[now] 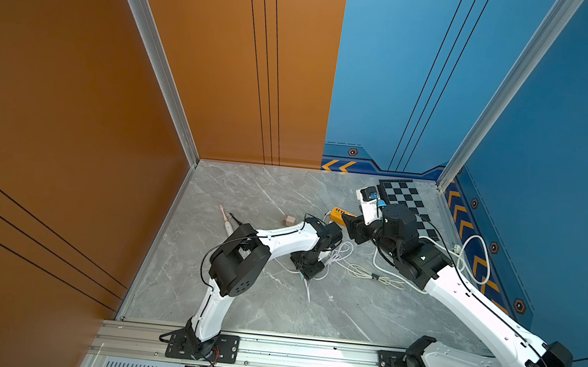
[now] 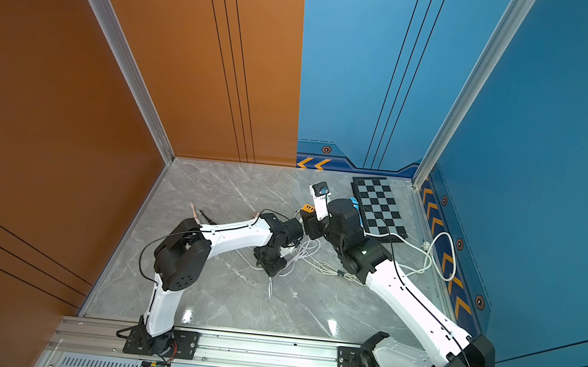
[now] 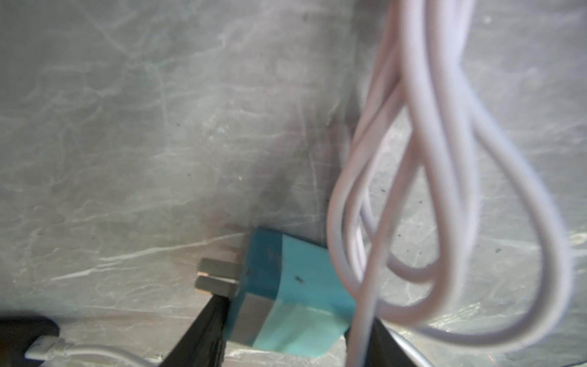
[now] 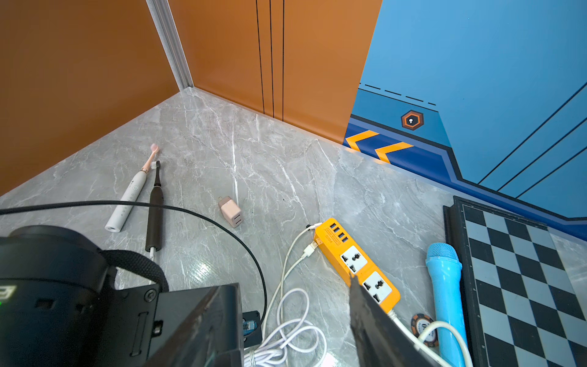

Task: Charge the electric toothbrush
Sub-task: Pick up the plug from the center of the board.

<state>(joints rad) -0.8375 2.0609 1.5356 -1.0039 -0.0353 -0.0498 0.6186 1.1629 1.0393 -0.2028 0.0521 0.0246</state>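
**Item: teal power adapter in grasp, unplugged. Hazards and markings**

1. Left gripper (image 3: 295,313): jaws pinching the teal power adapter (image 3: 286,286) by its body, its two flat prongs bare and held low over the table (image 4: 270,152).
   - Hazard: the grip sits close to the prongs, so the adapter may twist or slip under insertion force.
2. White cable coil (image 3: 444,159): hangs loose beside the adapter.
   - Hazard: loops may snag on a jaw or drag across the socket face.
3. Right gripper (image 4: 293,286): jaws spread and empty, hovering over the orange power strip (image 4: 355,260).
   - Hazard: the gripper hangs high above the strip and may block entry. Left unbraced, the strip looks likely to slide.
4. Black electric toothbrush (image 4: 155,209): lies flat on the table beside a white electric toothbrush (image 4: 130,193), well apart from the strip. A white lead meets its base, and tension on it could pull it loose.
5. Markings: the strip's printed label is too small to read, and no brand is legible on the adapter.
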